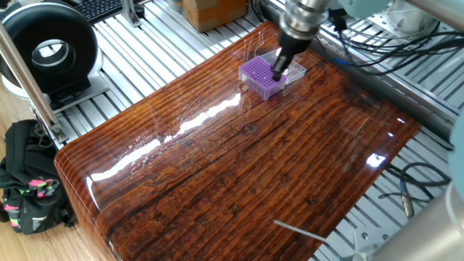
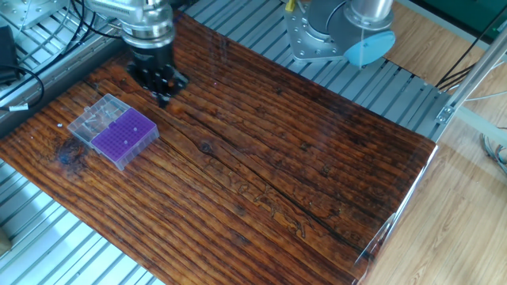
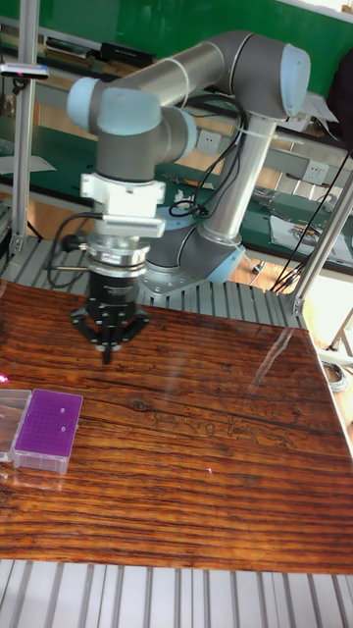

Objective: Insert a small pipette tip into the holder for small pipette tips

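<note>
A robot arm's two-finger gripper (image 3: 106,345) hangs above a glossy wooden table (image 2: 317,174), pointing straight down, with its dark fingertips drawn close together into a narrow point. Whether a small pipette tip is pinched between them cannot be told: nothing clear or thin shows at the fingertips in any view, and the gap is too small and dark to read. The gripper (image 2: 163,93) touches nothing; it is raised over bare wood, near the holder for small pipette tips (image 2: 123,136) but to one side of it, not over its holes. In one fixed view the gripper (image 1: 276,73) overlaps the holder (image 1: 262,77), yet the other two views show them apart, so that overlap looks like an effect of the camera angle. The holder (image 3: 47,430) is a small purple rack with a grid of tiny holes on top, standing near one end of the table, with a clear plastic box part (image 2: 93,117) open beside it. A couple of pale dots show on the purple top, possibly tips already seated, though they are too small to be sure. By this reading, the insertion itself is not yet done: the gripper would need to line up above a hole and descend.
</note>
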Robot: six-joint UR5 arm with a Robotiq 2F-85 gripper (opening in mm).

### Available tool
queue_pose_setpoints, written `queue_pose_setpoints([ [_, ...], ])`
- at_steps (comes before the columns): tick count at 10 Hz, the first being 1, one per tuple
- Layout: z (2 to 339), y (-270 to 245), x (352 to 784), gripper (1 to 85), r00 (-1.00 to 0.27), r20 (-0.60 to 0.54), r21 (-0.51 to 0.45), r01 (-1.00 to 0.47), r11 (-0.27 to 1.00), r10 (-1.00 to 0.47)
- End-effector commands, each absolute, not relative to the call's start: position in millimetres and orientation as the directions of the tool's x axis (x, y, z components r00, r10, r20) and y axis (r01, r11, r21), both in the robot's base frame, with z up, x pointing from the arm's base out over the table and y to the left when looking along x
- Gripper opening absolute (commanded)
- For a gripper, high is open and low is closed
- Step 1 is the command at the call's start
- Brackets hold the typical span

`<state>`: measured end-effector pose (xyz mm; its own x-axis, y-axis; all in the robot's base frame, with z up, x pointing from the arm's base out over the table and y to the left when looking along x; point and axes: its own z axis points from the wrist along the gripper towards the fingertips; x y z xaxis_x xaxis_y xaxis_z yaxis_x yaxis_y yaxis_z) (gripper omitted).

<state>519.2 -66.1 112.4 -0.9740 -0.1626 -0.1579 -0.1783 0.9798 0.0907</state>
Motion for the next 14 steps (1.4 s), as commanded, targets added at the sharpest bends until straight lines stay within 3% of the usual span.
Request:
queue_pose_setpoints([
  [1,128.8,-8.5,491.1,1.0,-0.990,-0.073,0.105,0.110,0.988,0.118],
  [3,116.6,-3.2,472.7,1.0,-0.990,-0.095,0.069,0.102,0.992,0.108],
  [6,105.3,-13.9,455.8,1.0,-0.996,-0.091,-0.029,-0.023,0.999,-0.025],
  [8,95.9,-0.1,469.0,1.0,-0.995,-0.089,0.019,-0.044,0.999,-0.042],
  [10,87.0,-10.5,466.3,1.0,-0.998,-0.053,-0.027,-0.040,0.999,-0.041],
  [14,83.4,-12.8,465.6,1.0,-0.998,-0.041,-0.030,-0.052,0.998,-0.053],
])
